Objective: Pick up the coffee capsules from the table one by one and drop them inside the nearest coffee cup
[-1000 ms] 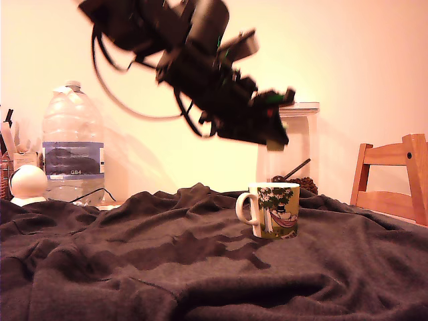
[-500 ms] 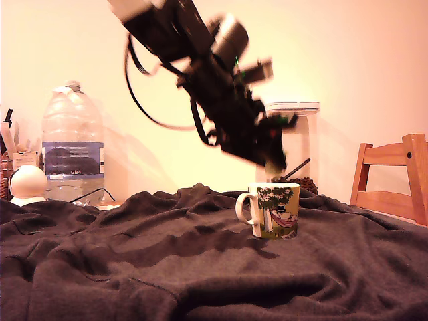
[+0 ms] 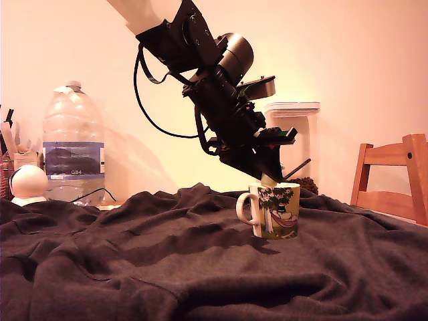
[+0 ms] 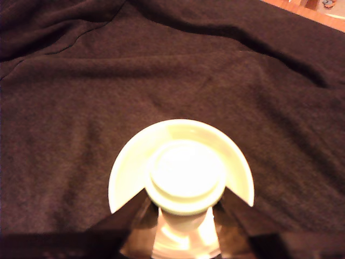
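Capsule held over mug.
Gripper (image 3: 270, 175) clamped on tapered, flat-rimmed capsule (image 4: 187, 175), directly above round rim of glossy white printed mug (image 3: 275, 210), standing mid-table (image 3: 167, 267) on wrinkled dark cloth.

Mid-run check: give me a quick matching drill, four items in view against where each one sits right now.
Items:
1. coffee capsule
2. coffee cup
3. water bottle
4. wooden chair

Places:
A. exterior view's far right
B. standing on the dark cloth
C. clamped in the gripper, directly over the cup's mouth
D. exterior view's left, by the wall

Pairs: 1-C, 2-B, 3-D, 4-A
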